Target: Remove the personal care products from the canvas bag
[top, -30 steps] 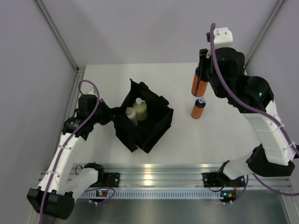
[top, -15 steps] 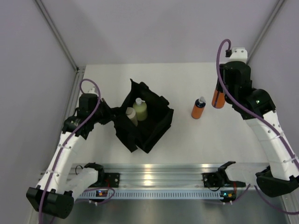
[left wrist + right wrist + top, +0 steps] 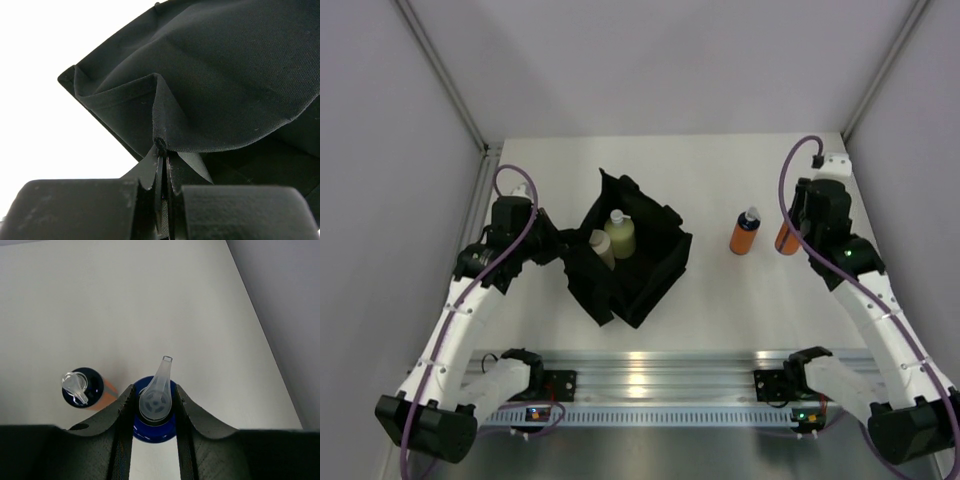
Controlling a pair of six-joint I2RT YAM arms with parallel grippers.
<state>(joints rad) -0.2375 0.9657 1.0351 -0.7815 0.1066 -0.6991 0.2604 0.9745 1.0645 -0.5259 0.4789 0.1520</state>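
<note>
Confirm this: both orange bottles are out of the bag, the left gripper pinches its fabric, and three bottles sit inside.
Wrong count: the top external view shows two bottles inside the canvas bag, the pale yellow-green bottle and the beige bottle. The rest holds.

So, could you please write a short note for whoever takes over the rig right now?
Left end effector: shut, pinching the edge of the black bag.
Right end effector: shut on an orange bottle, low over the right of the table; contact with it unclear.
Done: a second orange bottle stands on the table beside it.
Left: release the held bottle, then take out the yellow-green bottle and the beige bottle, both upright in the bag.
</note>
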